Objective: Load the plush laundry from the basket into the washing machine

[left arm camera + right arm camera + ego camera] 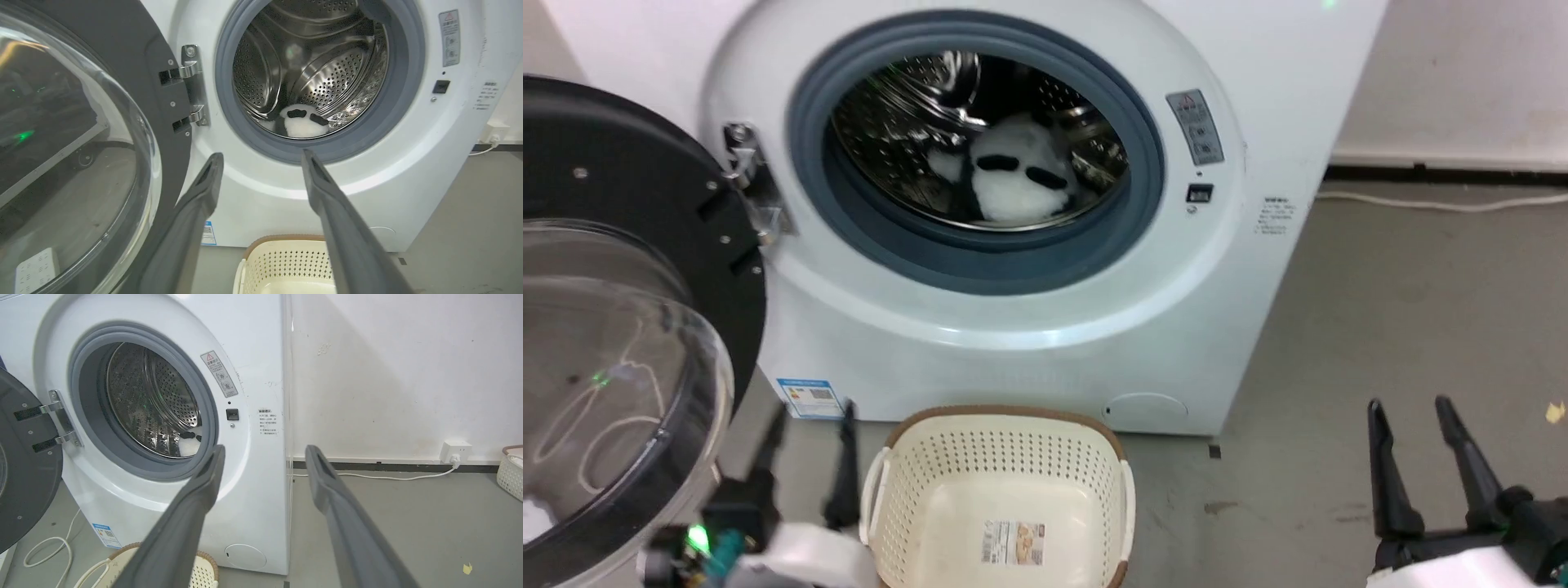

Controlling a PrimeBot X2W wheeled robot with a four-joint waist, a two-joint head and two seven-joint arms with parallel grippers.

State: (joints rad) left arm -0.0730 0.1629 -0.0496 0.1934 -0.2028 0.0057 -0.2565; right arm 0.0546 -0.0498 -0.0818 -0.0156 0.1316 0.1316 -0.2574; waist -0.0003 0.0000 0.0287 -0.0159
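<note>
I am facing the washing machine (1054, 359), whose black-framed domed door (629, 269) is hanging wide open on my left. The basket (1005, 415) is sitting on the floor (1380, 286) just in front of the machine, holding nothing but its paper label (1013, 543). The plush laundry (1017, 184) is lying on the bottom of the steel drum (890, 122), behind the grey door ring (980, 257).

My left gripper (813, 412) is hanging between the door and the basket, spread wide and carrying nothing. My right gripper (1410, 404) is hovering well off to the right over bare floor, likewise spread and empty.

So I am judging the loading as good as done. To finish it well, I am checking that no limb or cord is lying across the ring. The ring is in plain view, and nothing is lying across it. My left fingers (847, 465) are sitting near the door's edge, so any move there is calling for care.
</note>
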